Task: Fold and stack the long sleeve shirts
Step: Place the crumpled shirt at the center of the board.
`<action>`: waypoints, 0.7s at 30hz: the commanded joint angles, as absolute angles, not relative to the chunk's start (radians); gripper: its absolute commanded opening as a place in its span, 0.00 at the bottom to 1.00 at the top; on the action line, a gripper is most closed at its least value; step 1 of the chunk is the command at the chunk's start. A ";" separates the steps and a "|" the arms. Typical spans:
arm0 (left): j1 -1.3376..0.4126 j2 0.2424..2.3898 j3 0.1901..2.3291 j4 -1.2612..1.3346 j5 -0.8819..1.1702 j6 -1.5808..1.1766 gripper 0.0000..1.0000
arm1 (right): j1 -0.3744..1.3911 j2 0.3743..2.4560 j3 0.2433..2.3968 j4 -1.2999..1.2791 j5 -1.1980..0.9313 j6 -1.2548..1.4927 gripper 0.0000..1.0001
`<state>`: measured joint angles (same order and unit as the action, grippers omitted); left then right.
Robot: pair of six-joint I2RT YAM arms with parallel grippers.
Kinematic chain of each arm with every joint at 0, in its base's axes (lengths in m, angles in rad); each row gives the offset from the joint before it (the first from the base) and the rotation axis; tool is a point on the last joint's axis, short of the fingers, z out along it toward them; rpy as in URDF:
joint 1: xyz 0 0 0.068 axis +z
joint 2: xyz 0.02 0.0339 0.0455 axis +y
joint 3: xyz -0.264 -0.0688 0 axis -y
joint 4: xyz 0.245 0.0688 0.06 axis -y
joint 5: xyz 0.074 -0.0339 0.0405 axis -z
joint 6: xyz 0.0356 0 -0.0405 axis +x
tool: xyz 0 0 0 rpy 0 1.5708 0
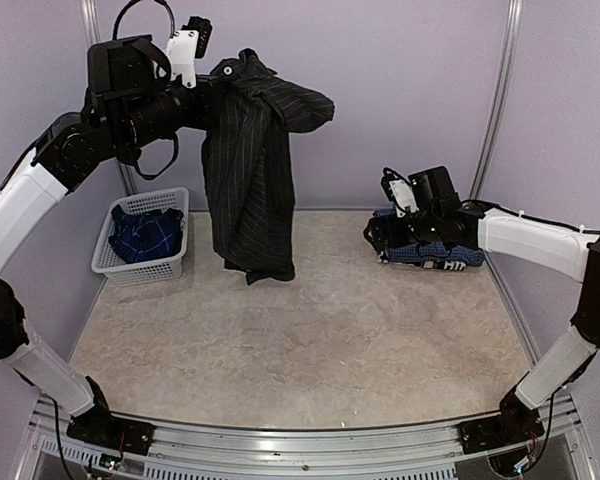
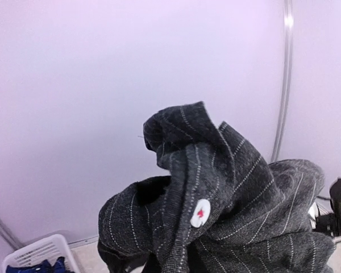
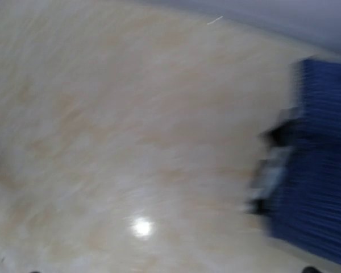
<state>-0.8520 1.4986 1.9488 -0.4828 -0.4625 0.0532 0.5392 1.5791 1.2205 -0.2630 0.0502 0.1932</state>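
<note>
The black pinstriped cloth shirt point(image 1: 248, 180), pinched tight in the left claw point(image 1: 218, 72) at 11 o'clock, should be laid flat slowly; the right claw point(image 1: 380, 235) is spread wide, empty.

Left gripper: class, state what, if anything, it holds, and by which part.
The left gripper holds the black pinstriped shirt aloft by bunched cloth at its top, seemingly near the collar; the rest hangs down.

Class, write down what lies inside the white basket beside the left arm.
A crumpled dark blue plaid shirt fills the white lattice basket. Anything beneath it, and the basket's floor, is covered by the cloth.
</note>
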 commanded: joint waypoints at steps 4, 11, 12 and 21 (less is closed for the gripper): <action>-0.907 1.704 1.791 -0.429 -0.361 -0.093 0.43 | 0.416 1.319 1.203 -0.453 0.277 0.229 0.98; -0.898 1.740 1.639 -0.372 -0.431 -0.119 0.98 | 0.402 1.226 1.110 -0.482 0.223 0.188 0.97; -0.892 1.733 1.625 -0.371 -0.421 -0.125 0.98 | 0.410 1.220 1.081 -0.468 0.173 0.181 0.97; -0.831 1.656 1.417 -0.304 -0.255 -0.224 0.99 | 0.577 1.320 0.979 -0.484 -0.019 0.215 0.96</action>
